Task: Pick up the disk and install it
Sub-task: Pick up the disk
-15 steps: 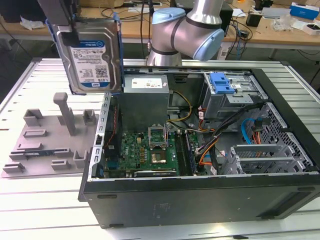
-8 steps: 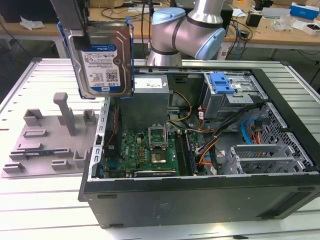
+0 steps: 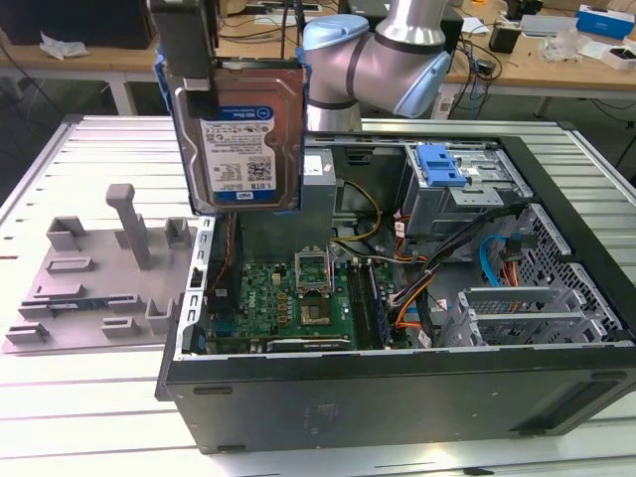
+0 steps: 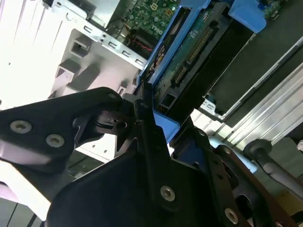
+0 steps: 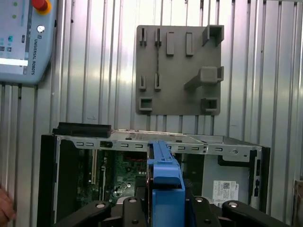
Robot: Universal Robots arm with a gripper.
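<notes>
The gripper [image 4: 163,124] is clamped tight on the blue carrier edge of the disk [image 3: 243,139], which hangs upright above the open computer case [image 3: 397,397], at about its ten o'clock in the exterior view, its white-and-blue label facing that camera.

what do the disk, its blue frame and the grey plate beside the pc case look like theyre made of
The disk looks like metal: dull silver sheen, with a glossy printed label. Its blue frame is likely moulded plastic: even bright colour, smooth surface. The grey plate is matte, probably plastic too, though that is less certain.
</notes>
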